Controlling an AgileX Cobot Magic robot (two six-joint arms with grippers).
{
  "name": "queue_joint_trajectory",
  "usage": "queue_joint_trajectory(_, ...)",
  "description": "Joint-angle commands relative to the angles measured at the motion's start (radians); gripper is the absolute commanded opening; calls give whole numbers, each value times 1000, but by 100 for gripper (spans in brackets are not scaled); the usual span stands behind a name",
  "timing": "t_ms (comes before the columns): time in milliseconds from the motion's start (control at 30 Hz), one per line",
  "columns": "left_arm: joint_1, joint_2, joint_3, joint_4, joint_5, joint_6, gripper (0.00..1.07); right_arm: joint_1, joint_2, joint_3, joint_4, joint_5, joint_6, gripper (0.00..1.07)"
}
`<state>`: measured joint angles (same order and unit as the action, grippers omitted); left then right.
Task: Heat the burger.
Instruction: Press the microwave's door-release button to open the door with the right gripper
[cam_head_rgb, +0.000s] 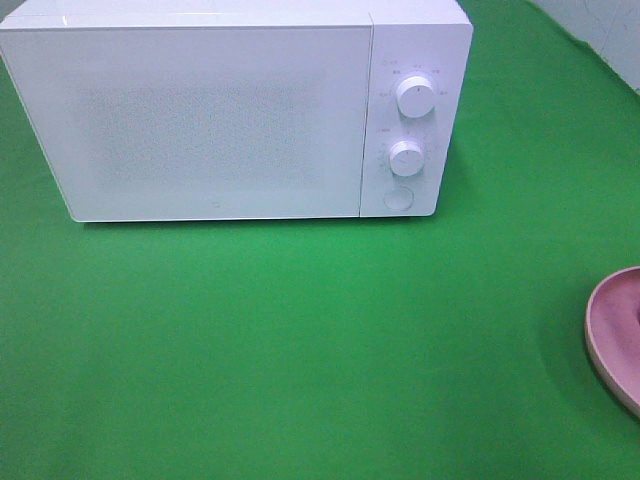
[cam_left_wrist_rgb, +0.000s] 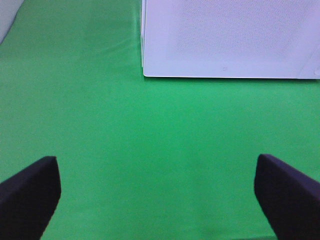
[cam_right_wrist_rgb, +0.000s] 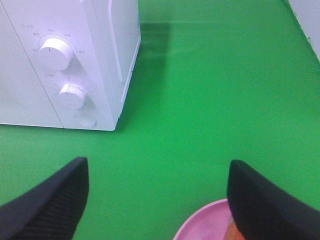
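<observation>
Green cloth (cam_head_rgb: 300, 340) lies under one white microwave oven (cam_head_rgb: 210, 120), its door shut, facing two pincers. The oven's panel carries two round knobs, an upper knob (cam_head_rgb: 415, 97) and a lower knob (cam_head_rgb: 406, 157), and one round button (cam_head_rgb: 399, 197). One pink plate (cam_head_rgb: 615, 335) lies just beneath the right pincer (cam_right_wrist_rgb: 159, 167), behind its fingertips. Of the burger (cam_right_wrist_rgb: 232, 228) only an orange-brown sliver shows on that plate, against one black finger. The right pincer hangs above the cloth, spread wide and empty, with the control panel ahead and to its left. The left pincer (cam_left_wrist_rgb: 156, 165) is also spread wide, holds nothing and points at the oven door ahead.
</observation>
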<state>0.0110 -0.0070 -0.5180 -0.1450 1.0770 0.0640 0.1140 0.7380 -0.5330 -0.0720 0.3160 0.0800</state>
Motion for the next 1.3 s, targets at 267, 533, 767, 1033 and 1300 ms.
queue_joint_trajectory(267, -6, -15, 4, -2, -10, 0, 98, -4, 172, 0, -3, -236, 0, 74)
queue_joint_trajectory(533, -6, -15, 4, -2, -10, 0, 98, -4, 272, 0, -34, -391, 0, 74)
queue_joint_trajectory(767, -6, -15, 4, -2, -10, 0, 98, -4, 365, 89, -32, -714, -5, 74)
queue_joint_trajectory(1033, -6, -15, 4, -2, -10, 0, 98, 13, 440, 183, 25, -902, -55, 74)
queue_joint_trajectory(1300, -6, -15, 4, -2, -10, 0, 98, 172, 512, 234, 178, -1038, -210, 74)
